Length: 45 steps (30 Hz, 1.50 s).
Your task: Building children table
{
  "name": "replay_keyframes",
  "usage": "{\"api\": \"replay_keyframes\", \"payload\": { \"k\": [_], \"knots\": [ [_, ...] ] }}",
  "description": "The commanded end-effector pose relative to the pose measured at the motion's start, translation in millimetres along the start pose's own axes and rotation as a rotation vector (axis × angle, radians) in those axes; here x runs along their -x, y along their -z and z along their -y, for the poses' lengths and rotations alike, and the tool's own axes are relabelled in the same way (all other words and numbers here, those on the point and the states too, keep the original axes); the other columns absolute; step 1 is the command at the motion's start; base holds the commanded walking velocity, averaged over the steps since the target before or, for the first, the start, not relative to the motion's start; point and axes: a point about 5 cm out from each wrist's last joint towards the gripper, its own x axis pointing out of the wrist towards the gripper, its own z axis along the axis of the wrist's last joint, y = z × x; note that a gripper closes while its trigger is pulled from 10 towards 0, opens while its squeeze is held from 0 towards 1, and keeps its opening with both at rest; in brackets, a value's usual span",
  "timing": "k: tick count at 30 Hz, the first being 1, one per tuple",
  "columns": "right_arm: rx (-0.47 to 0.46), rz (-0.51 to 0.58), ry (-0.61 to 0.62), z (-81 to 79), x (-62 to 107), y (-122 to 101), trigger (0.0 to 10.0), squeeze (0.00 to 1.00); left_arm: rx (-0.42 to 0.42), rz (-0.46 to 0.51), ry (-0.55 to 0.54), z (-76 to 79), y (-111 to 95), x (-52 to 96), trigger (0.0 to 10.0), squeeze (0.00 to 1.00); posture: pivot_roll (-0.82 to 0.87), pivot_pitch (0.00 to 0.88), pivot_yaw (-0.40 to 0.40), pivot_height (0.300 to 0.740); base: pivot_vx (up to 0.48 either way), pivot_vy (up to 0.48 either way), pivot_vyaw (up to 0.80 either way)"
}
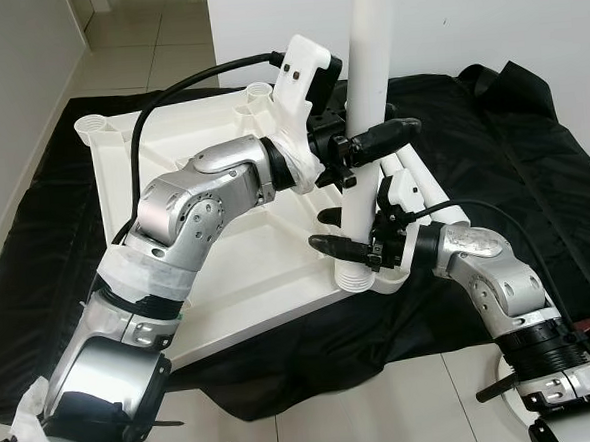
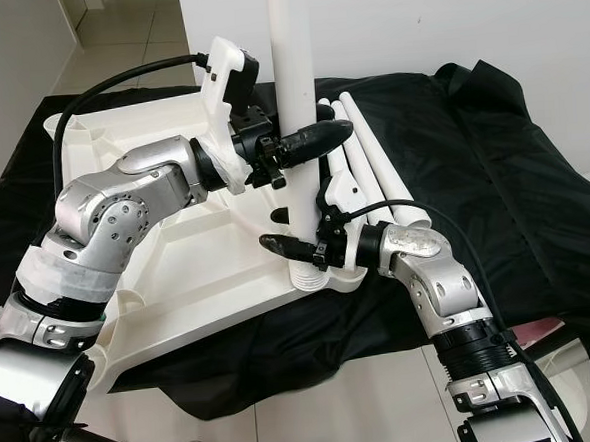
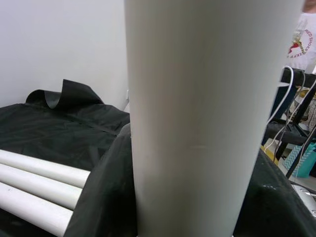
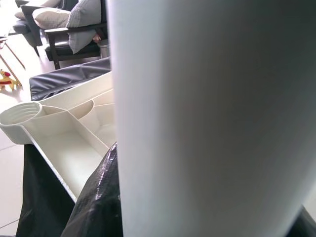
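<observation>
Upright in the air above the near right corner of the upturned white tabletop [image 1: 234, 285], a white table leg [image 1: 369, 126] is held by both arms. The right gripper [image 1: 361, 232] clasps the leg low down, just above its threaded end, one black finger on each side. Higher on the leg, the left gripper [image 1: 376, 146] is closed around it, its fingers [image 1: 390, 132] lying across the front of the tube. The tabletop lies underside up on a black sheet [image 1: 513, 188] spread over a table. Beyond the right arm, three spare legs [image 2: 371, 151] lie side by side on the sheet. Two empty sockets [image 1: 94, 125] mark the far corners.
</observation>
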Motion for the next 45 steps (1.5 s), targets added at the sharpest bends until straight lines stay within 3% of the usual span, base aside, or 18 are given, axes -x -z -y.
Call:
{"api": "replay_keyframes", "payload": {
  "k": [1, 8, 9, 13, 14, 16, 17, 18, 19, 23, 25, 32, 39, 45],
  "knots": [
    [0.028, 0.001, -0.024, -0.6, -3.3, -5.1, 10.0, 0.0, -0.02, -0.002, 0.298, 14.1, -3.0, 0.5, 0.0, 0.0, -0.02, 0.042, -0.031, 0.74, 0.0, 0.0, 0.0],
    [0.025, 0.001, -0.027, -0.4, -2.8, -5.0, 10.0, 0.0, -0.019, 0.007, 0.297, 13.5, -4.7, 0.6, 0.0, 0.0, -0.02, 0.038, -0.03, 0.74, 0.0, 0.0, 0.0],
    [0.016, 0.005, -0.033, -0.5, -1.8, -4.7, 10.0, 1.0, -0.034, 0.015, 0.29, 12.6, -6.7, -0.1, 0.0, 0.0, -0.02, 0.031, -0.03, 0.74, 0.0, 0.0, 0.0],
    [0.007, 0.013, -0.037, -0.5, -0.8, -5.1, 10.0, 1.0, -0.049, 0.014, 0.283, 12.1, -8.1, -1.2, 0.0, 0.0, -0.02, 0.027, -0.03, 0.74, 0.0, 0.0, 0.0],
    [0.002, 0.028, -0.03, 0.0, 0.3, -6.7, 10.0, 1.0, -0.083, 0.004, 0.256, 11.4, -9.9, -3.2, 10.0, 0.0, -0.02, 0.027, -0.03, 0.74, 0.0, 0.0, 0.0],
    [0.015, 0.055, 0.05, 7.1, 2.2, -11.2, 10.0, 1.0, -0.158, -0.001, 0.121, 1.7, -17.6, -8.0, 10.0, 0.0, -0.03, 0.02, -0.026, 0.74, 0.0, 0.0, 0.0],
    [0.015, 0.055, 0.05, 7.1, 2.2, -11.2, 10.0, 1.0, -0.158, -0.001, 0.121, 1.7, -17.6, -8.0, 10.0, 0.0, -0.03, 0.02, -0.026, 0.74, 0.0, 0.0, 0.0],
    [0.02, 0.063, 0.085, 10.4, 2.5, -13.0, 10.0, 0.93, -0.187, 0.003, 0.053, -3.8, -21.8, -9.0, 10.0, 0.0, -0.03, 0.014, -0.024, 0.74, 0.0, 0.0, 0.0],
    [0.025, 0.068, 0.117, 13.2, 2.9, -14.4, 10.0, 0.0, -0.213, 0.006, 0.006, -7.7, -25.1, -9.2, 10.0, 0.0, -0.03, 0.014, -0.024, 0.74, 0.0, 0.0, 0.0],
    [0.043, 0.084, 0.201, 19.1, 3.8, -17.9, 10.0, 0.0, -0.243, 0.016, -0.078, -14.4, -31.6, -8.5, 10.0, 0.0, -0.03, 0.014, -0.022, 0.74, 0.0, 0.0, 0.0],
    [0.043, 0.117, 0.336, 26.0, 1.9, -21.6, 10.0, 0.0, -0.242, 0.036, -0.187, -23.6, -39.9, -7.3, 10.0, 0.0, -0.03, 0.014, -0.023, 0.74, 0.0, 0.0, 0.0],
    [0.053, 0.139, 0.428, 23.7, -11.0, -24.9, 10.0, 0.0, -0.241, 0.057, -0.25, -25.7, -43.8, -7.8, 10.0, 0.0, -0.04, 0.015, -0.018, 0.74, 0.0, 0.0, 0.0],
    [0.083, 0.174, 0.633, 18.0, -38.2, -35.5, 10.0, 0.0, -0.228, 0.105, -0.376, -27.3, -45.6, -21.2, 10.0, 0.0, -0.04, 0.025, -0.016, 0.74, 0.0, 0.0, 0.0],
    [0.107, 0.188, 0.748, 17.0, -45.7, -39.3, 10.0, 0.0, -0.221, 0.117, -0.42, -29.4, -46.2, -25.4, 10.0, 0.0, -0.05, 0.043, -0.012, 0.74, 0.0, 0.0, 0.0]
  ]
}}
